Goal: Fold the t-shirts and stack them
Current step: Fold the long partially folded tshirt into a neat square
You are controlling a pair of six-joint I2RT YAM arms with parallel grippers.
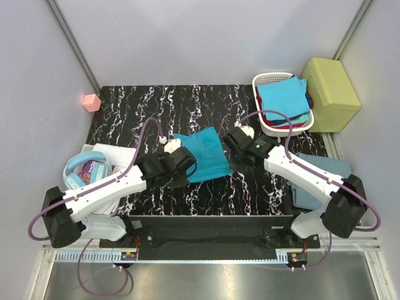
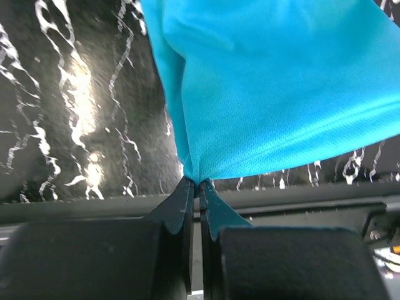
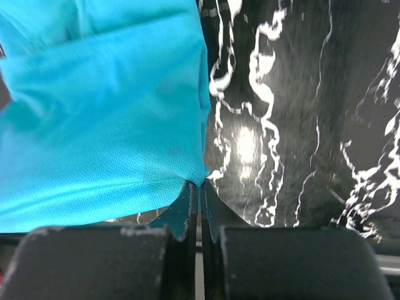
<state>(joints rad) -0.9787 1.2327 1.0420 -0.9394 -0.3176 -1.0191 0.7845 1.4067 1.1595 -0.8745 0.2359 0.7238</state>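
A teal t-shirt (image 1: pixel 205 154) hangs stretched between my two grippers over the middle of the black marbled table (image 1: pixel 125 112). My left gripper (image 1: pixel 185 164) is shut on its near left corner; the left wrist view shows the teal t-shirt (image 2: pixel 281 94) pinched at my left gripper (image 2: pixel 199 183). My right gripper (image 1: pixel 232 157) is shut on the right corner; in the right wrist view the teal t-shirt (image 3: pixel 106 119) bunches into my right gripper (image 3: pixel 199 184). A dusty grey-blue t-shirt (image 1: pixel 325 172) lies at the right edge under the right arm. Folded blue, teal and red t-shirts (image 1: pixel 284 100) lie stacked in the basket.
The white slatted basket (image 1: pixel 265 79) stands at the back right, next to a yellow-green padded box (image 1: pixel 331 94). A pink cube (image 1: pixel 92 102) sits off the table's back left corner. Light blue headphones (image 1: pixel 84 169) and a book on white paper lie at the left edge.
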